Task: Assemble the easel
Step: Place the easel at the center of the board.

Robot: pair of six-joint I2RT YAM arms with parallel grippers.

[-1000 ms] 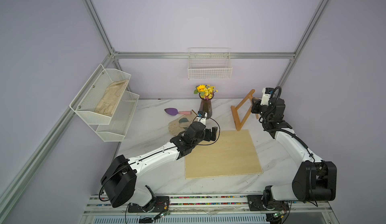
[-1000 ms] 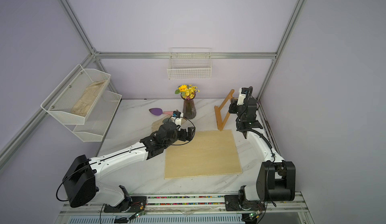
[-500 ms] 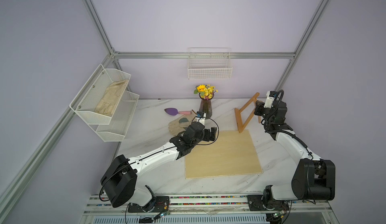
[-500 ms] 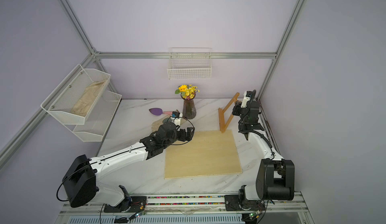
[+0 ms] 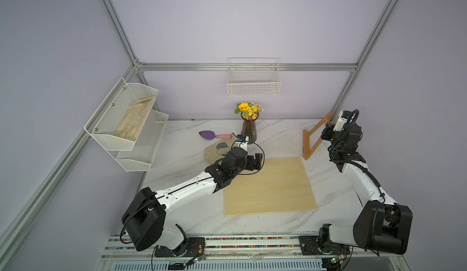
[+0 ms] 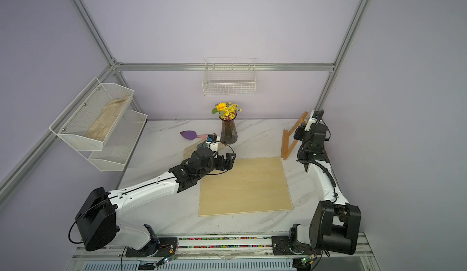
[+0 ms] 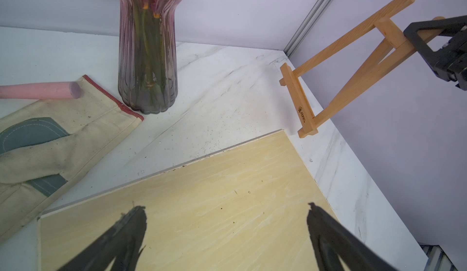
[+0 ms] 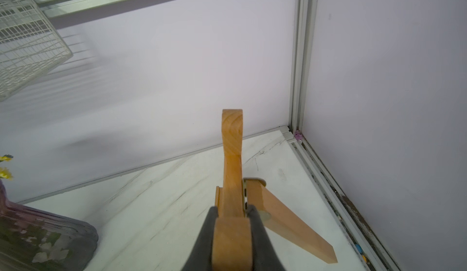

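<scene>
My right gripper [image 8: 232, 216] is clenched on the easel [image 7: 353, 62] near its apex. The frame is tilted, with the ledge bar [image 7: 302, 113] up in the air over the right side of the table [image 7: 227, 92]. Holding it high probably lets the rear leg [image 8: 290, 226] swing free. My left gripper [image 7: 225, 207] is spread wide and empty over the plywood board [image 7: 227, 181]. The ledge carries a small dark logo, too small to read.

Both top views look steeply down from high above the front edge of the table [image 5: 182, 156] toward the back wall. They stand far off and cover nearly the same whole scene, wall basket [image 6: 228, 85] included. My left wrist camera sits low over the plywood board [image 7: 202, 206], facing the vase [image 7: 147, 54] and the easel [image 7: 300, 100]. My right wrist camera looks close along the easel toward the back corner. Both wrist views share easel and vase.
</scene>
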